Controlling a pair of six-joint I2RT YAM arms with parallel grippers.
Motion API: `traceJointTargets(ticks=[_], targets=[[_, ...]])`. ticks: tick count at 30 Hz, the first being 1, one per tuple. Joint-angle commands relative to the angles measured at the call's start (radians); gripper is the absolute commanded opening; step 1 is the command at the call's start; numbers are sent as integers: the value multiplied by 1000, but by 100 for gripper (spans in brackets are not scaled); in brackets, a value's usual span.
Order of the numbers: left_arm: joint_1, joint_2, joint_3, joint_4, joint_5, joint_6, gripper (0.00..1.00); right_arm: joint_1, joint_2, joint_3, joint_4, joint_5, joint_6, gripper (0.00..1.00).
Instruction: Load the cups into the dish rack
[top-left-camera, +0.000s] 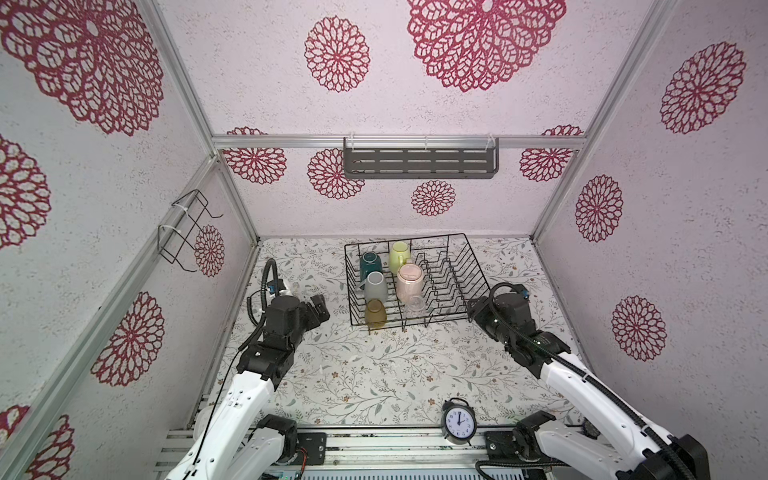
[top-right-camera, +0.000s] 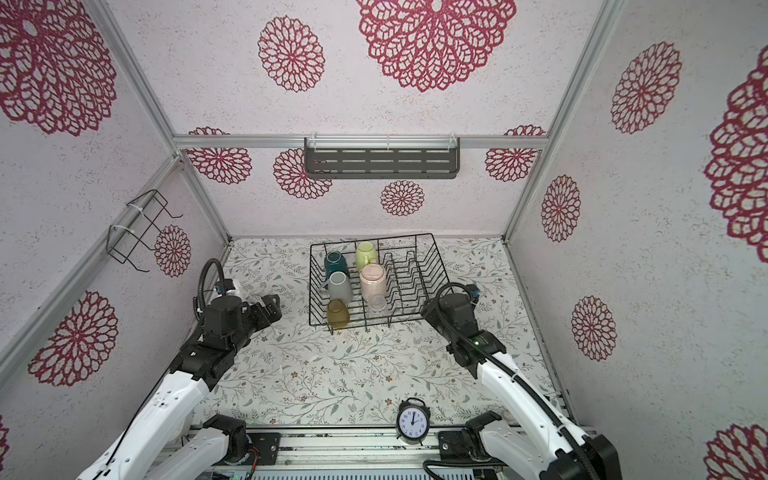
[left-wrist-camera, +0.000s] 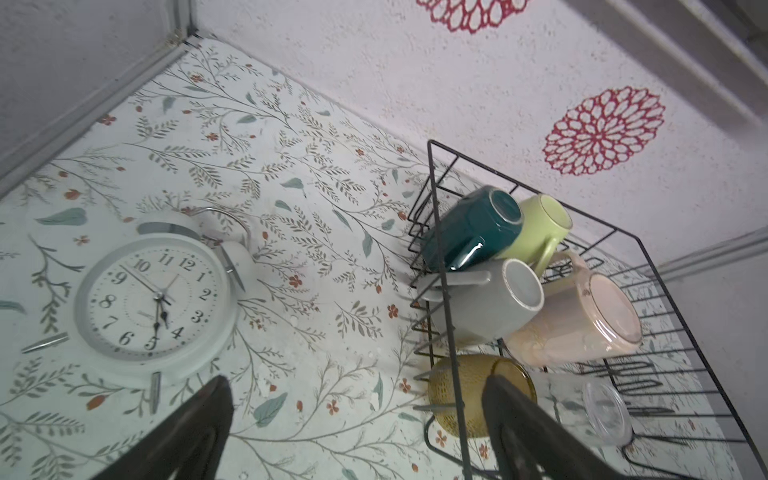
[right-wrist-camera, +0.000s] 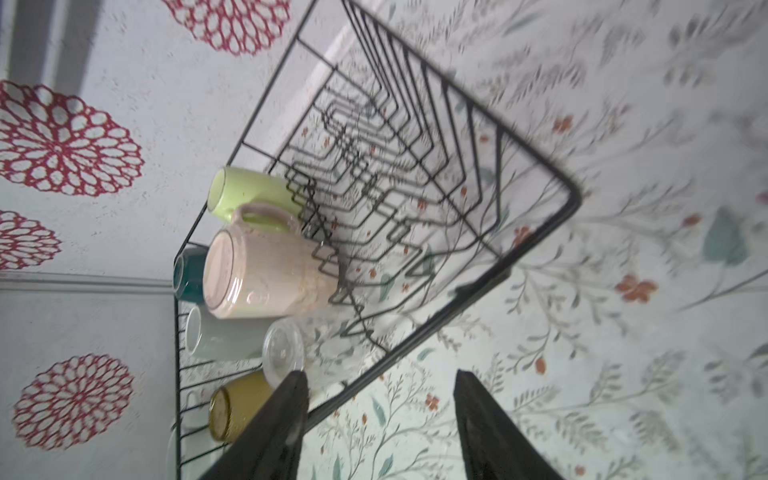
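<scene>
The black wire dish rack stands at the back of the table in both top views. In its left half lie the dark teal mug, yellow-green mug, grey mug, tall pale pink mug, amber tumbler and small clear glass. My left gripper hangs open and empty left of the rack, level with the amber tumbler. By the rack's near right corner my right gripper is open, with only tabletop between its fingers; the clear glass lies just beyond one fingertip.
A black alarm clock stands at the table's front edge. A white alarm clock lies near the left wall. A grey slotted shelf hangs on the back wall and a small wire holder on the left wall.
</scene>
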Motion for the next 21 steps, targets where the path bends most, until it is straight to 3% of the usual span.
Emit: traceJointTargets(ticks=[1,3,8,9,14,17,19,21], targets=[[33,13,-17,22,2,35,97,-123,-16,46,16,60,-292,64],[41,21,-13,34,-12,72,97,-204,-4,38,66,58,-361,78],[69,27,-14,73,-106,188,97,-301,22,-52,271,96,-435,85],[75,30,-15,73,-124,219,97,-310,32,-81,320,116,-449,98],[110,45,-87,196,-279,330,97,-313,86,-264,657,227,-649,99],[173,79,-161,348,-196,413,97,-314,135,-383,906,195,-807,99],[207,120,-214,468,-133,441,97,-322,183,-410,967,228,-791,99],[221,177,-251,585,-99,498,97,-342,227,-445,1052,190,-807,99]])
